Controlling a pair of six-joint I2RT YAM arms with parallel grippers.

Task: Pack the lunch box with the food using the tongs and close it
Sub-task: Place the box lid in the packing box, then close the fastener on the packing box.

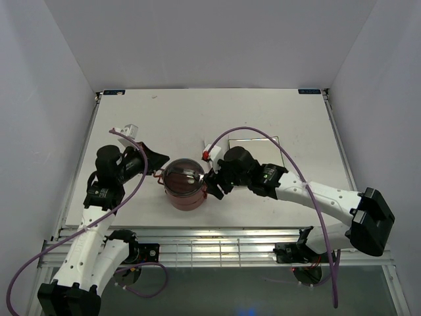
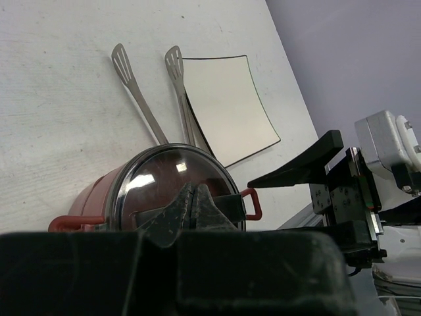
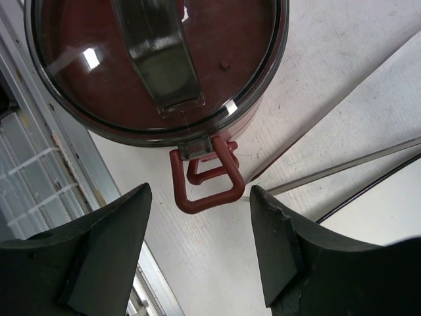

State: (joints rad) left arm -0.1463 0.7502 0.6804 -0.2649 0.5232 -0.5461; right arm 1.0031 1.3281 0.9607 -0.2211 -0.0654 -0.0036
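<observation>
So there's one lunch box (image 1: 184, 185) on the table (image 1: 197, 112), stacked up with its cover on, sitting near the front edge right between the two arms. Through the glossy cover you can see a dark-red lid and one grey handle strip running across the top. One pair of tongs (image 2: 141, 105) lies flat on the table to the right of the box, both slotted tips pointing away, right along the edge of the one white square plate (image 2: 227, 105). The left gripper (image 1: 160, 173) is at the box's left side with its fingers pinched together and nothing visible between them; can't tell if it's actually touching the rim. The right gripper (image 3: 200, 194) is partly open at the box's right side, and its two fingers straddle the red clasps (image 3: 207, 181) without touching them. I count two red wire loops there, one tucked behind the other, both hanging loose below the cover's rim. From the left wrist camera there's one red clasp poking out on each side of the box.
</observation>
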